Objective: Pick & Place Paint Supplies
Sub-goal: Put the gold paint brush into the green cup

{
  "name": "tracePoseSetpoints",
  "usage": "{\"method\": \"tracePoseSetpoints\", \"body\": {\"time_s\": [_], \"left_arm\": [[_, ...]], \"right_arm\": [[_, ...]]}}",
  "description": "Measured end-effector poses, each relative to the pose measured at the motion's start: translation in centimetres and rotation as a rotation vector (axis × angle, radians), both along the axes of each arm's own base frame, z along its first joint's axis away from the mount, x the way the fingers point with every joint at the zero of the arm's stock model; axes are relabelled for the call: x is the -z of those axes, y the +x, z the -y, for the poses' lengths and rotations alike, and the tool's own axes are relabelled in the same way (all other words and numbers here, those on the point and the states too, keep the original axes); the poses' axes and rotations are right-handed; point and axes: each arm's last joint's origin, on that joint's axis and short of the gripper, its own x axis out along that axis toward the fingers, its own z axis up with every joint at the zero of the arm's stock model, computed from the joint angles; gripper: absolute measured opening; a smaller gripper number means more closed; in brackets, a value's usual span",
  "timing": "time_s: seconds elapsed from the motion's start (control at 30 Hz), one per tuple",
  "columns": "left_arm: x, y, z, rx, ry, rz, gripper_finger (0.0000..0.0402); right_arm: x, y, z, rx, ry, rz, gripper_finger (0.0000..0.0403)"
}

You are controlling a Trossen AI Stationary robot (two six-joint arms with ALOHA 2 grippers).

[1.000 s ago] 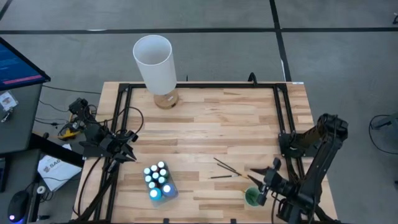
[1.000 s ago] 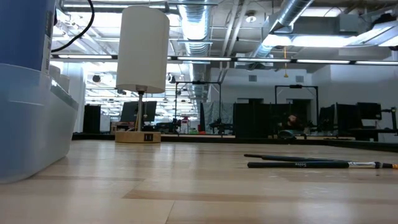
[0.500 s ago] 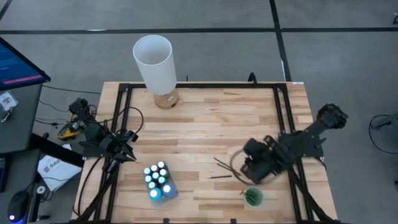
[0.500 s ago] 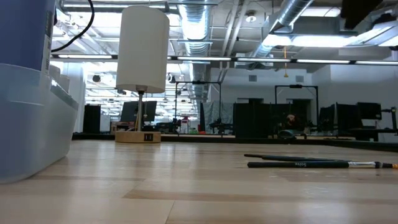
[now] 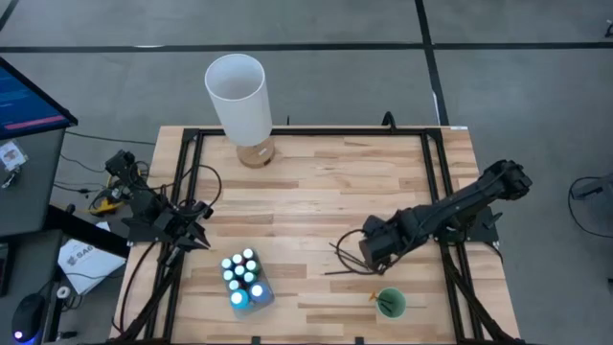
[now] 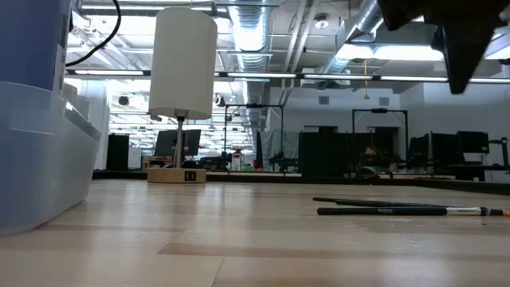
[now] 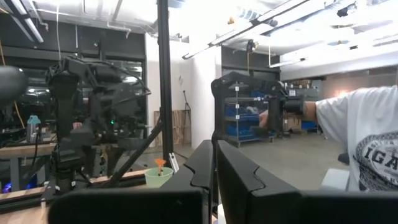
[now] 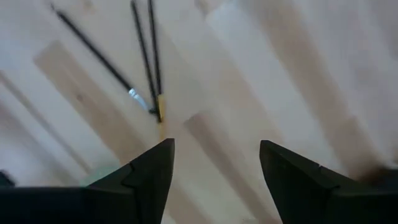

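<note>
My right hand (image 5: 369, 251) hovers above the desk (image 5: 316, 182), fingers spread and empty, over three thin dark brushes (image 8: 144, 59). They lie flat, fanning from a shared point where their tips converge. My left hand (image 5: 196, 235) waits, fingers pressed together, beside the bottles (image 5: 243, 276) near the front edge.

White-capped paint bottles (image 5: 243, 278) clustered upright at front left; thin dark brushes (image 5: 347, 261) flat mid-table.

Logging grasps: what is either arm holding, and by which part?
Nothing. The right gripper is open above the brushes; the left gripper is shut and empty.
</note>
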Motion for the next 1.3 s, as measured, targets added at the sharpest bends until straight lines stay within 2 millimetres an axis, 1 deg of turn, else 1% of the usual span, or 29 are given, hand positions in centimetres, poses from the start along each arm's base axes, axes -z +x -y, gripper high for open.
{"method": "tracePoseSetpoints", "body": {"time_s": [0.2, 0.43, 0.57, 0.67, 0.73, 0.9, 1.03, 1.3], "left_arm": [[0.0, 0.0, 0.0, 0.001, 0.002, -0.002, 0.0008], [0.0, 0.0, 0.0, 0.003, 0.005, -0.003, 0.0008], [0.1, 0.0, 0.1, 0.004, 0.006, -0.005, 0.0008], [0.1, 0.0, 0.1, 0.004, 0.006, -0.004, 0.0008], [0.1, 0.0, 0.1, 0.004, 0.007, -0.005, 0.0008], [0.0, 0.0, 0.1, 0.003, 0.005, -0.004, 0.0008], [0.0, 0.0, 0.0, 0.003, 0.002, -0.001, 0.0008], [0.0, 0.1, 0.1, 0.004, 0.006, -0.004, 0.0008]], "right_arm": [[3.0, 0.1, -1.0, -0.030, 0.105, 0.050, 0.0235], [5.0, -0.3, -1.5, -0.044, 0.124, 0.062, 0.0235], [6.0, -0.3, -1.7, -0.059, 0.106, 0.026, 0.0235], [7.2, -0.2, -2.0, -0.073, 0.103, -0.022, 0.0235], [8.2, -0.1, -2.3, -0.089, 0.114, -0.065, 0.0235], [10.2, -0.1, -2.7, -0.101, 0.173, -0.104, 0.0235], [10.7, -0.1, -2.8, -0.101, 0.179, -0.105, 0.0235], [10.7, -0.1, -2.7, -0.109, 0.153, -0.100, 0.0235]]}}
